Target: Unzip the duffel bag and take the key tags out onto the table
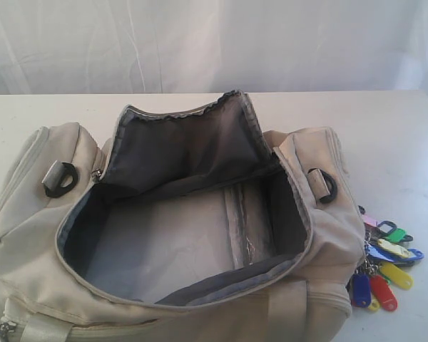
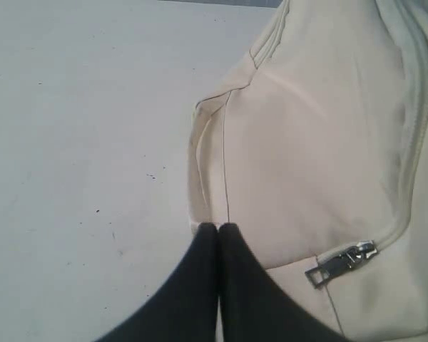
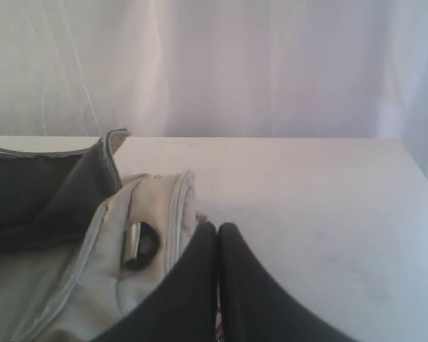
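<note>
Duffel bag (image 1: 36, 228), beige, sits centre-near on the white tabletop (image 1: 385, 135) and fills most of the exterior view. Its main zip is undone. The top flap (image 1: 185, 142) stands up at the far side and shows dark grey lining, and the mouth gapes wide onto a grey interior. There is a black-and-metal strap ring (image 1: 63, 178) on the left shoulder and another on the right. Key tags (image 1: 385, 260) lie out on the tabletop just beside the bag's right end, on the near side: a bunch in red, yellow, green, blue and pink. Left gripper (image 2: 218, 226) has its dark fingers nearly shut on something thin, probably the bag's fabric. Its tip is at the edge of the bag's beige end panel, with a metal zipper pull (image 2: 340, 260) close by. Right gripper (image 3: 217, 226) is closed and holds nothing, raised well in front of the bag. A white curtain (image 1: 214, 43) hangs behind the far edge.
</note>
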Controlling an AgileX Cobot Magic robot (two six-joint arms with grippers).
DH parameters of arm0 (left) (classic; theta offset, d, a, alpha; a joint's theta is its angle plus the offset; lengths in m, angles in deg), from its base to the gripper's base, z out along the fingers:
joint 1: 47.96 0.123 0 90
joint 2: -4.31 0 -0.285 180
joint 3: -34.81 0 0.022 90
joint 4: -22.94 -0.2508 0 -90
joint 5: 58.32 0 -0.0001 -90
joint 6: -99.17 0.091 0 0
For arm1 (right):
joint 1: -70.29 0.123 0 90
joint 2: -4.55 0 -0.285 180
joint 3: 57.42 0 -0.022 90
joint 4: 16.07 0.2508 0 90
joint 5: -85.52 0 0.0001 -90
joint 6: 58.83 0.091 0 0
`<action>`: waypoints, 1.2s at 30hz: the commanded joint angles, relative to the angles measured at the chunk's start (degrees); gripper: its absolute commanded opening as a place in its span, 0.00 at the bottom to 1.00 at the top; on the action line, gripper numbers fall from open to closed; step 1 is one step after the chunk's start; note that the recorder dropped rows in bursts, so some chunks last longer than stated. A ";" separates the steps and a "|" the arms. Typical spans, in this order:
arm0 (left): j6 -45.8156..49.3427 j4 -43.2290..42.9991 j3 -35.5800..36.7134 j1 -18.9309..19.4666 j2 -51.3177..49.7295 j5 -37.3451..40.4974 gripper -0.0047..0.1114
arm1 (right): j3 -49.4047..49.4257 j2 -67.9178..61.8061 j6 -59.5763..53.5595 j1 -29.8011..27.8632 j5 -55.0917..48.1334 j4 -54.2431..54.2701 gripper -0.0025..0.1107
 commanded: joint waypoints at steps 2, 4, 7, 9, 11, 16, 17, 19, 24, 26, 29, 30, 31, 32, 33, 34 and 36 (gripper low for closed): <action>-0.31 0.66 0.31 0.30 0.22 0.15 0.04 | 10.29 2.25 0.15 -0.66 3.46 -0.16 0.02; -0.31 0.66 0.31 0.30 0.22 0.05 0.04 | 16.90 4.26 0.25 -1.15 5.19 -0.16 0.02; -0.31 0.66 0.31 0.30 0.22 0.05 0.04 | 23.59 7.52 0.18 -4.00 19.48 -0.16 0.02; -0.31 0.66 0.31 0.30 0.22 0.05 0.04 | 27.26 9.65 0.18 -6.15 23.38 -0.16 0.02; -0.31 0.66 0.31 0.30 0.22 -0.06 0.04 | 27.26 9.65 0.18 -8.19 17.86 -0.16 0.02; -0.31 0.66 0.31 0.30 0.22 -0.06 0.04 | 27.26 9.65 0.18 -9.22 14.66 -0.16 0.02; -0.31 0.66 0.31 0.30 0.22 -0.19 0.04 | 27.26 9.65 0.18 -9.22 14.66 -0.16 0.02; -0.31 0.66 0.31 0.30 0.22 -0.19 0.04 | 27.26 9.65 0.18 -9.22 14.66 -0.16 0.02; -0.31 0.66 0.31 0.30 0.22 -0.18 0.04 | 27.26 9.65 0.18 -9.22 14.49 -0.27 0.02; -0.31 0.66 0.31 0.30 0.22 -0.18 0.04 | 27.26 9.65 0.18 -9.22 14.49 -0.56 0.02; -0.31 0.66 0.31 0.30 0.22 -0.18 0.04 | 27.26 9.65 0.18 -9.22 14.49 -1.75 0.02; -0.31 0.66 0.31 0.30 0.22 -0.18 0.04 | 27.26 9.65 0.18 -9.22 14.49 -2.01 0.02; -0.31 0.66 0.31 0.30 0.22 -0.18 0.04 | 27.26 9.65 0.18 -9.22 14.49 -2.26 0.02; -0.31 0.66 0.31 0.30 0.22 -0.18 0.04 | 27.26 9.65 0.18 -9.22 14.49 -2.54 0.02; -0.31 0.66 0.31 0.30 0.22 -0.18 0.04 | 27.26 9.65 0.18 -9.22 14.49 -3.00 0.02; -0.31 0.66 0.31 0.30 0.22 -0.18 0.04 | 27.26 9.65 0.18 -9.22 14.49 -3.45 0.02; -0.31 0.66 0.31 0.30 0.22 -0.18 0.04 | 27.26 9.65 0.18 -9.22 14.49 -3.45 0.02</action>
